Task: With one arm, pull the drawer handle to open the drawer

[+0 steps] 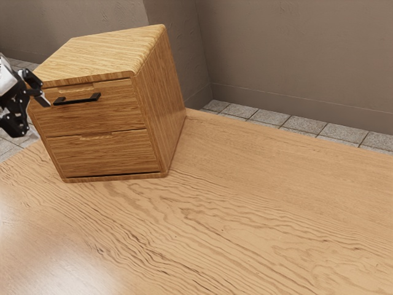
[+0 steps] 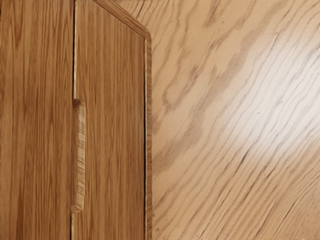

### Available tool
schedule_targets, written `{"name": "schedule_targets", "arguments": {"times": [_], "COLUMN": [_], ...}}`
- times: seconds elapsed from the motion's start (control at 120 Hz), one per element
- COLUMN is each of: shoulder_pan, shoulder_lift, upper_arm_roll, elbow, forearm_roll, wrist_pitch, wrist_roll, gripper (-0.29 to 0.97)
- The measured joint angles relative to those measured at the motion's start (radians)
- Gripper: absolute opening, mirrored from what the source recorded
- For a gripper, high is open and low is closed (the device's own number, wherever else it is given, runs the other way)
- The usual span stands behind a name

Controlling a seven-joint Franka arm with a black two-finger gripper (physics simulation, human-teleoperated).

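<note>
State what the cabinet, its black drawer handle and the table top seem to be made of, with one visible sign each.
Cabinet: wood or wood veneer, satin finish; grain lines on each visible face.
Drawer handle: probably metal or plastic, matt black; uniform colour, no grain.
Table top: varnished wood; wavy grain with a soft sheen.

We count one wooden cabinet (image 1: pixel 156 80), two drawers in it, namely one upper drawer (image 1: pixel 92 115) and one lower drawer (image 1: pixel 104 155), one black handle (image 1: pixel 77 99) on the upper drawer, one black two-finger gripper (image 1: pixel 42 91), and one wooden table (image 1: pixel 245 215) under the cabinet.
</note>
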Motion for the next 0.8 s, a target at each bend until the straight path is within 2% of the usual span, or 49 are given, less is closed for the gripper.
{"name": "schedule_targets", "arguments": {"times": [0.467,0.8], "shoulder_pan": [-0.016,-0.020], "shoulder_lift": [0.163,0.211], "upper_arm_roll": [-0.006,-0.006], "elbow": [0.141,0.164], "forearm_roll": [0.033,0.044], "wrist_pitch": [0.029,0.035], "wrist_roll": [0.106,0.144], "gripper": [0.68,0.68]}}
